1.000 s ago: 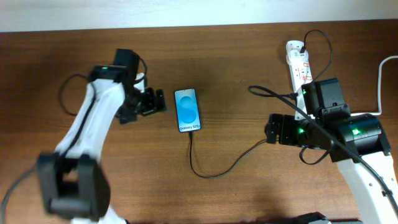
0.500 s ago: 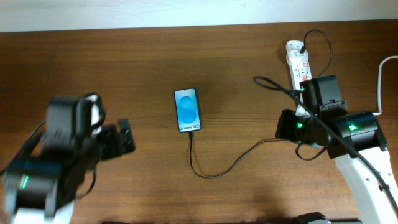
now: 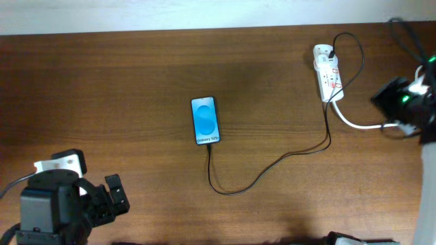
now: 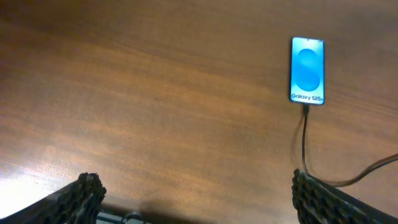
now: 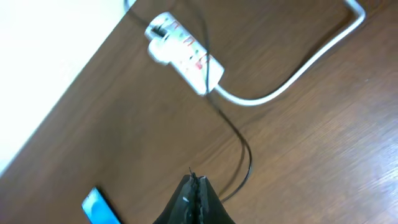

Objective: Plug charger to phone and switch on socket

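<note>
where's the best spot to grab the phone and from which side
Pinch the phone across its two long edges near mid-length, coming straight down from above. It lies flat, screen up, so only the thin sides offer a hold. The charger meets the end by the Galaxy text, so stay clear of that end.

The phone (image 3: 206, 120) lies well left of the socket (image 3: 328, 71), the charger (image 3: 283, 158) looping between them.
</note>
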Controlling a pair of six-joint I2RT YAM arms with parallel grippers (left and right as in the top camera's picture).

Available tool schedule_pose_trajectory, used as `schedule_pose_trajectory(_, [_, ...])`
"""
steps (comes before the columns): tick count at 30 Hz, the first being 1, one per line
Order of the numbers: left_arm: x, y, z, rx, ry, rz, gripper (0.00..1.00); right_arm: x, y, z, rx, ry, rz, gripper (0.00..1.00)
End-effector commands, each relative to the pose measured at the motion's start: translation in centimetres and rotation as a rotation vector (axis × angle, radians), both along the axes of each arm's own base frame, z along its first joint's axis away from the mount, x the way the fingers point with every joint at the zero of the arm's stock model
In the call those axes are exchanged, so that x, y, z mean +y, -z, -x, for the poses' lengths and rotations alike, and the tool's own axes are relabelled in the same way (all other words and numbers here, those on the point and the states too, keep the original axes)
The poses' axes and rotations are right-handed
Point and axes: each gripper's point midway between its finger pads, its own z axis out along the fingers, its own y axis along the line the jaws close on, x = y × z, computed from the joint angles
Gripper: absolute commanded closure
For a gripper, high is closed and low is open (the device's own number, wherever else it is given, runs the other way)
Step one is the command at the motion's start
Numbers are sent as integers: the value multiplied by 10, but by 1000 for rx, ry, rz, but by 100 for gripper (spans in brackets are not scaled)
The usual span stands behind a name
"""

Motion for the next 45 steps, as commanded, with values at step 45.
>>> schedule_pose_trajectory(45, [13, 11, 15, 82, -26, -75, 1, -72, 238, -247, 25, 24, -486, 96])
